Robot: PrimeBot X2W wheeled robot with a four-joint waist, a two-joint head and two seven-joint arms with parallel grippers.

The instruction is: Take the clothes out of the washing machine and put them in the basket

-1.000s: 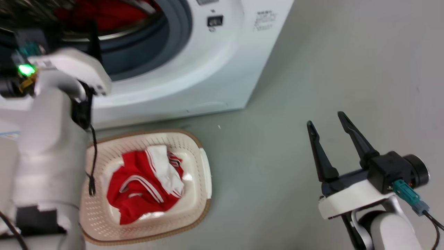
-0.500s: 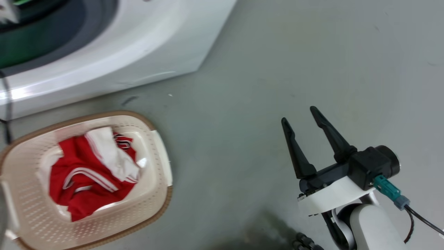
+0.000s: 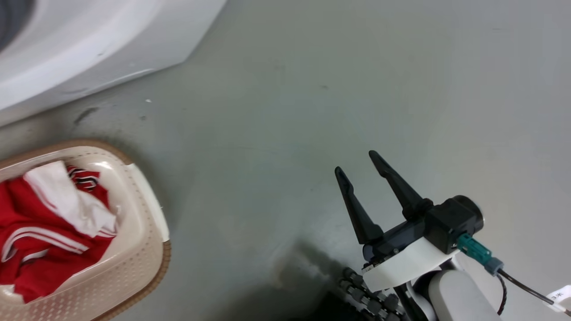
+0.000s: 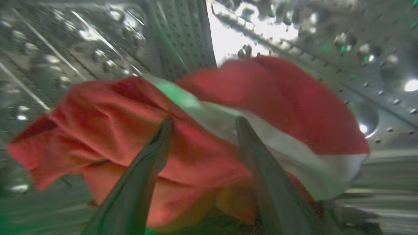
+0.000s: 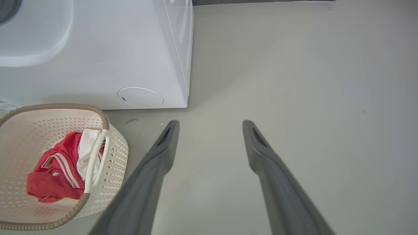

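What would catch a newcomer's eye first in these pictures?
First, the bright red garment bunched inside the steel drum, with the left claw open and pointing at it. Next, another red and white garment lying in the cream basket by the white washing machine. The right claw hangs open above the grey floor.

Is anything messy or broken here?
Nothing broken. The clothes sit crumpled inside the basket, none spilled. Just a small dark scuff on the floor by the machine.
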